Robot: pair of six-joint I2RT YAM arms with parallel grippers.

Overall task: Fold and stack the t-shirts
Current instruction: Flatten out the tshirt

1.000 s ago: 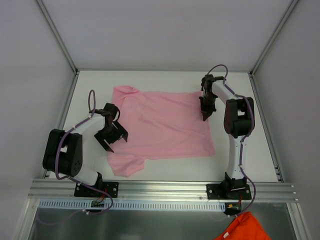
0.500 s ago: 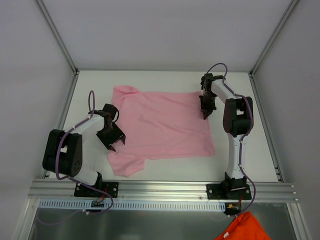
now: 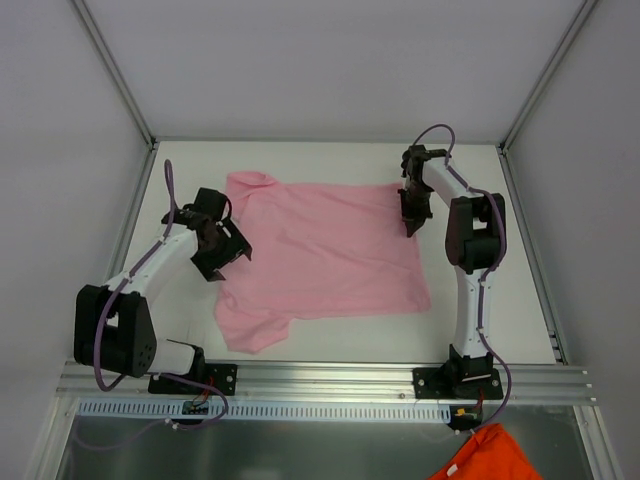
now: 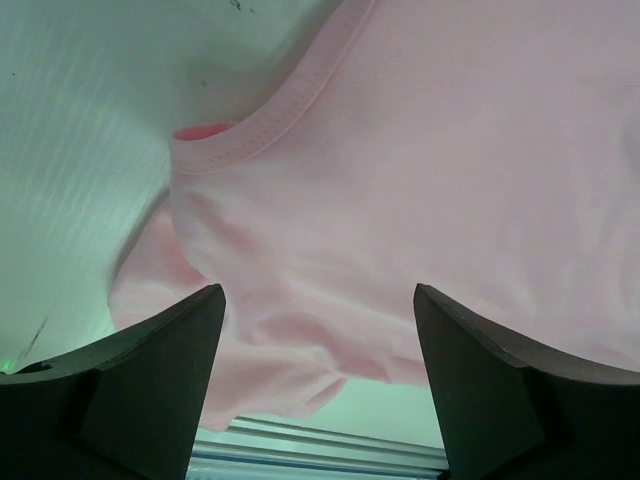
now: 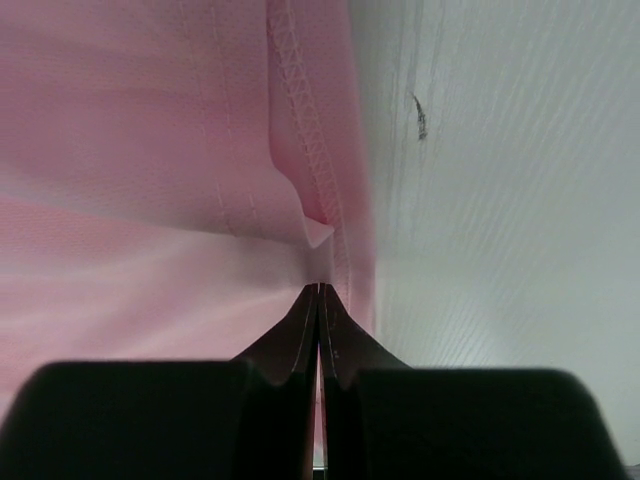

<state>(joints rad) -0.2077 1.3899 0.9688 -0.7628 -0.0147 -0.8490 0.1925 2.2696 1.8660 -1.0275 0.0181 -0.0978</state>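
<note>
Top view: shirt [image 3: 325, 255] lies flat on the table [image 3: 350, 335], my right pincer [image 3: 412, 230] is clamped shut at its far hem corner, probably nipping it for the fold, while my left pincer [image 3: 230, 262] hangs wide open, empty, over the collar end, ready to grab.

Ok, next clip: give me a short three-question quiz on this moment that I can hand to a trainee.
1. True or false: the left claw is shut on fabric.
2. The right claw pinches the pink t-shirt at its: A hem, B collar, C sleeve.
3. What colour is the cloth lying beyond the near rail?
Key: 1 false, it stands open over the shirt; 2 A; 3 orange.
</note>
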